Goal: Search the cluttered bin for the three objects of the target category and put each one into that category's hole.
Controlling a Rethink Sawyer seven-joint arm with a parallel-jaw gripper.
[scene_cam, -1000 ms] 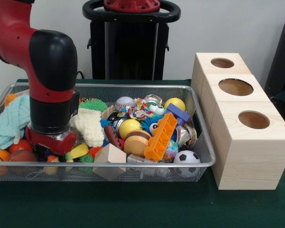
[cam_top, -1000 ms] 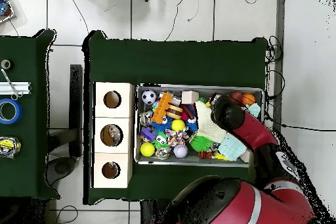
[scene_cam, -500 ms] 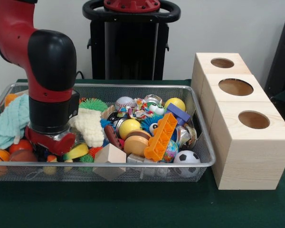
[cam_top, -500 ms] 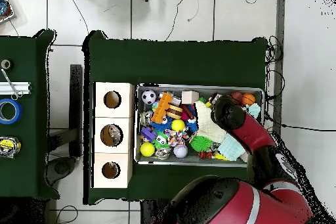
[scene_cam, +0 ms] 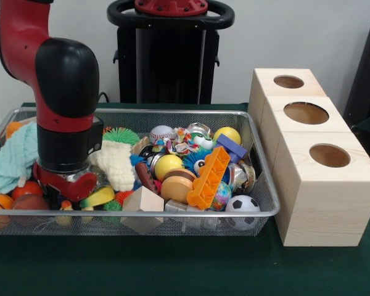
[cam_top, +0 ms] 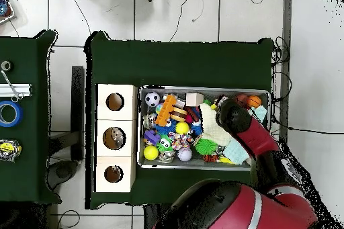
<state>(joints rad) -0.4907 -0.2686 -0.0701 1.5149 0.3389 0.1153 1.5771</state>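
Down at the bin's point(scene_cam: 172, 114) left end, the arm point(scene_cam: 66, 98) hides its hand among toys, so its grip cannot be told.

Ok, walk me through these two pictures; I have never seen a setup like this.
The big red and black thing is a robot arm. One picture is taken from across the table at a downward slant; the other looks straight down from above, so the sides are swapped between them.

On the green table stands a wire mesh bin full of toys: a soccer ball, an orange building block, a yellow ball, a wooden cube, a pale teal cloth and much else. Beside the bin stand three wooden boxes, each with a round hole on top, meant for sorted toys.

The arm's lower end reaches down into the bin at the cloth's side. Its gripper is hidden among the toys, so I cannot tell whether it holds anything.
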